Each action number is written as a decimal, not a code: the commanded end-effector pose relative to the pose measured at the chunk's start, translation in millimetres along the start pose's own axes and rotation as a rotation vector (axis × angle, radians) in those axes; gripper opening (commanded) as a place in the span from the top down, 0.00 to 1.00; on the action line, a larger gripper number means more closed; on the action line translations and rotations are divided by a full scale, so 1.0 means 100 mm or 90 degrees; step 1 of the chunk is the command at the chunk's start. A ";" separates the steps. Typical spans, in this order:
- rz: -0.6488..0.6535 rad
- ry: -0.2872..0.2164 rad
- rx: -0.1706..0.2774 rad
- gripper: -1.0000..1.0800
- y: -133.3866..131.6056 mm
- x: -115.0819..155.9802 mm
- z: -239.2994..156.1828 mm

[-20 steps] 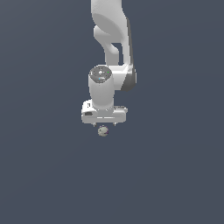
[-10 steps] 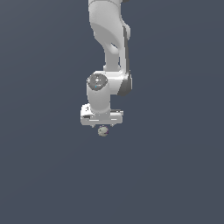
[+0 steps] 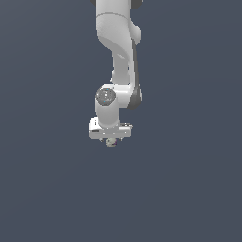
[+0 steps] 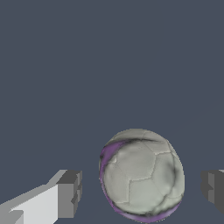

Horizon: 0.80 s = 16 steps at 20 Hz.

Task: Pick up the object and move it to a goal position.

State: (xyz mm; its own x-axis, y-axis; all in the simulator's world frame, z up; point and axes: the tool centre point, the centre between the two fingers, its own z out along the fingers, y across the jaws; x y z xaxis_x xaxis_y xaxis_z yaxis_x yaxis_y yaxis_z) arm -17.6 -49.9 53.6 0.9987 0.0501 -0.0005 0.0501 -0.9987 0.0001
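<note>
While my white hand (image 3: 111, 140) hangs with its fingers (image 4: 68, 194) spread wide, the small lumpy grey-beige ball (image 4: 141, 176) sits untouched between them.

Open flat grey surface (image 3: 189, 189) on every side of arm, nothing standing on it besides ball (image 3: 111, 142). Ball sits directly under gripper (image 3: 110, 140), between fingers (image 4: 68, 193). Wrist view: gap on both sides of ball, neither pad touching, wider gap toward finger with white body. There is no obstacle.
</note>
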 end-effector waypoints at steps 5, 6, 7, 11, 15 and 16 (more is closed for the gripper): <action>-0.001 0.000 0.000 0.04 0.00 0.01 0.17; -0.001 0.000 0.000 0.04 0.00 0.01 0.17; -0.001 0.000 0.000 1.00 0.00 0.01 0.17; -0.001 0.000 0.000 1.00 0.00 0.01 0.17; -0.001 0.000 0.000 1.00 0.00 0.01 0.17; -0.001 0.000 0.000 1.00 0.00 0.01 0.17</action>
State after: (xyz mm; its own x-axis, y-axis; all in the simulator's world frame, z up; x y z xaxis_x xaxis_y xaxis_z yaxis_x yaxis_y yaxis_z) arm -16.7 -50.3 37.3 0.9987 0.0507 0.0006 0.0507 -0.9987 0.0001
